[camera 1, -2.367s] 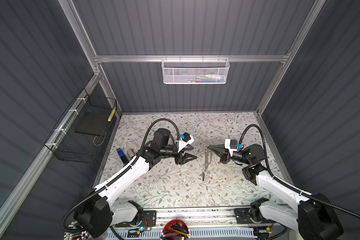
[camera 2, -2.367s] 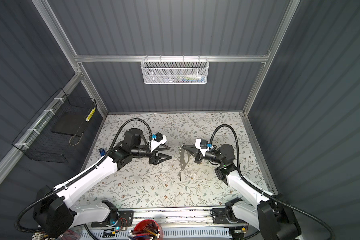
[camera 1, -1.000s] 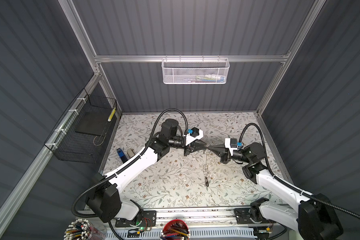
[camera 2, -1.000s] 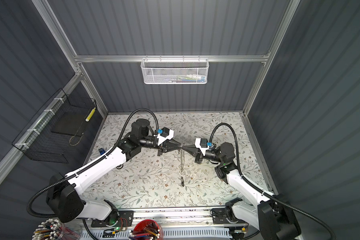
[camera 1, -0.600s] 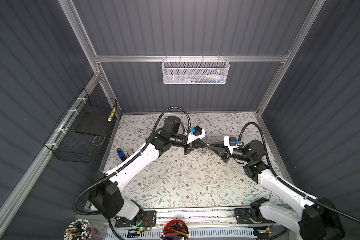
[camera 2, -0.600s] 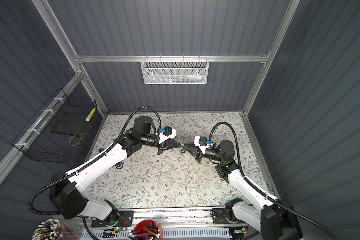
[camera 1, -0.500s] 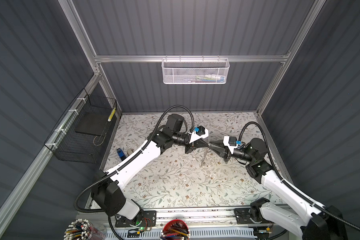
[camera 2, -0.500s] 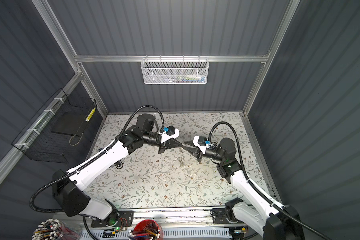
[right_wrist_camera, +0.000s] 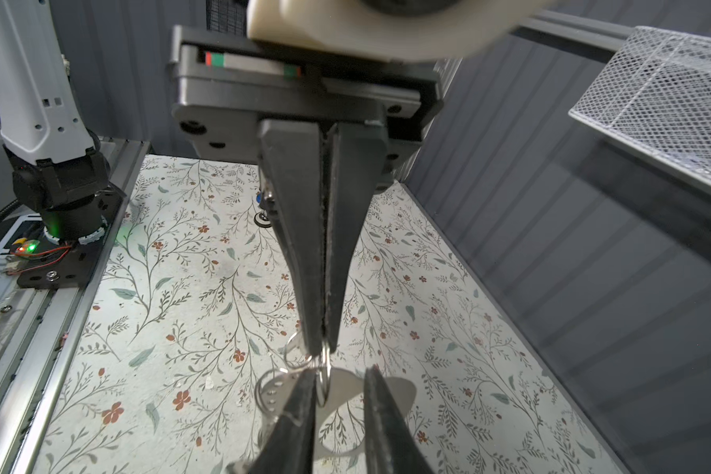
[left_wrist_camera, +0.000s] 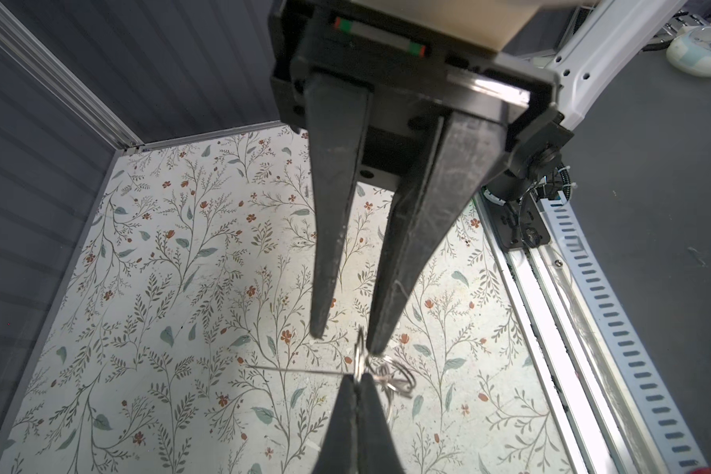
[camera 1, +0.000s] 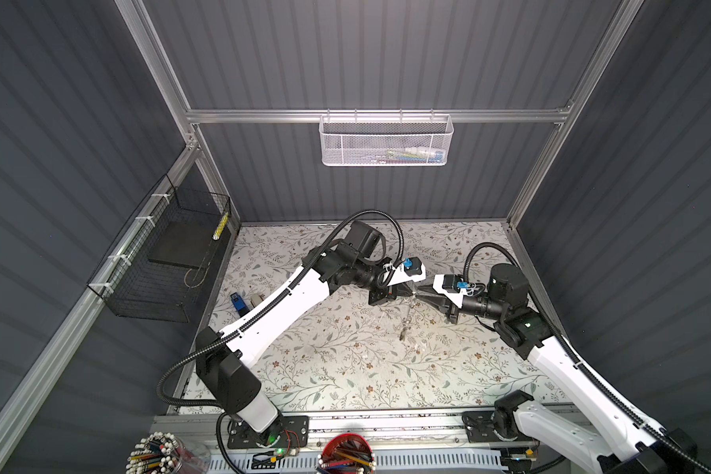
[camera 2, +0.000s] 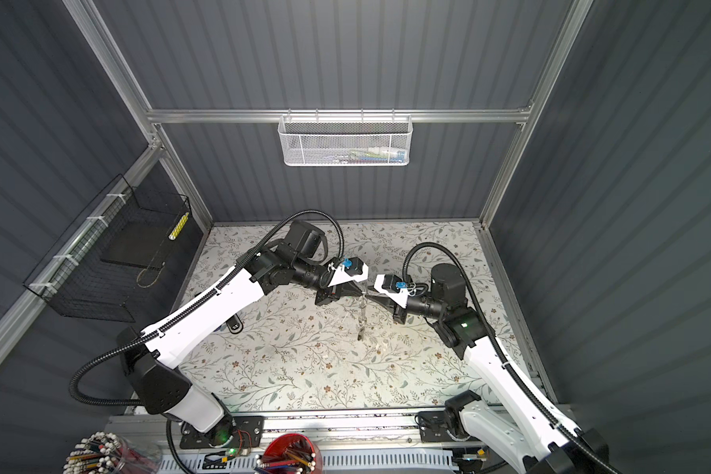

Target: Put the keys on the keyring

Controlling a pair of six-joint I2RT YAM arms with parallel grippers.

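Both pincers meet tip to tip, raised over the middle of the floral table [camera 1: 345,369].

Left pincer [left_wrist_camera: 358,381]: fingers pressed flat together and clamped on the edge of a small split ring [left_wrist_camera: 359,355]. The ring stands out past its tips. The right wrist view shows the same grip, with the left pincer [right_wrist_camera: 320,349] pinching the ring's upper edge.

Right pincer [right_wrist_camera: 339,373]: a narrow gap, nothing clamped. The ring sits inside that gap, hard by one finger [right_wrist_camera: 304,394] and clear of the other. Cannot tell if metal touches that finger.

Keyring [right_wrist_camera: 390,388]: a flat grey piece with an oval cutout. It hangs below the ring, under the right pincer's tips.

In both top views it drops straight down from where the tips meet [camera 1: 406,316] [camera 2: 362,314], seen nearly edge-on. Its lower end hangs clear of the table.

More wire loops [left_wrist_camera: 390,377] bunch just beside the left pincer's tips.

A small silver piece pierced with holes [right_wrist_camera: 269,392] hangs by the right pincer's near finger. Cannot tell if it is a key.
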